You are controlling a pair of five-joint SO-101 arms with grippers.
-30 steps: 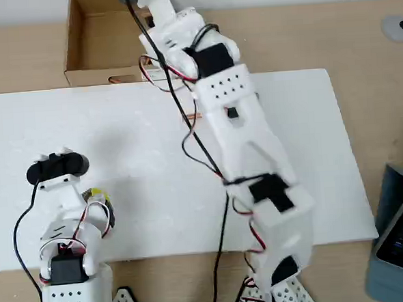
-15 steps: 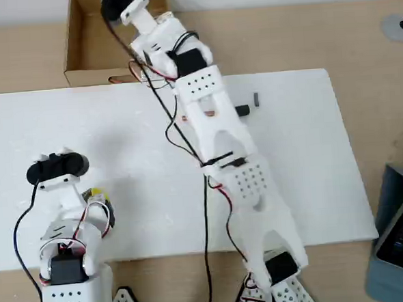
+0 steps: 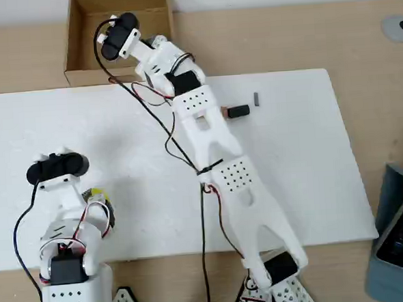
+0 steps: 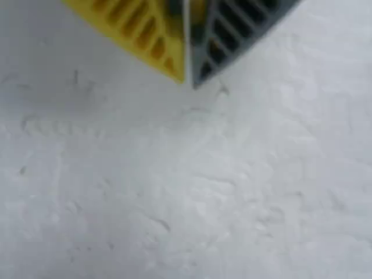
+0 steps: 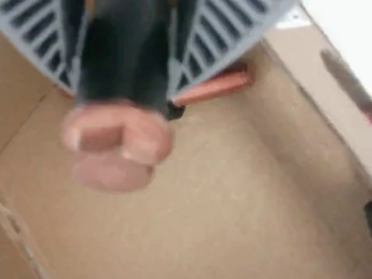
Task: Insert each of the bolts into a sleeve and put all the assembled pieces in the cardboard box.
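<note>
Moved toward the front and slightly left since before, my right gripper (image 5: pixel 125 87) hangs over the cardboard box (image 3: pixel 87 77), clamped on an assembled piece (image 5: pixel 119 145) to drop inside.

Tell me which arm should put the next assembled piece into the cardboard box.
Right. The right gripper holds an assembled piece over the cardboard box, so it likely need only release. The left gripper sits shut and empty over the white mat, away from the box.

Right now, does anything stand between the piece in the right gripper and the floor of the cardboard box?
Nothing visible does. The assembled piece in the right gripper is over bare floor of the cardboard box; a copper-coloured piece lies off to one side.
</note>
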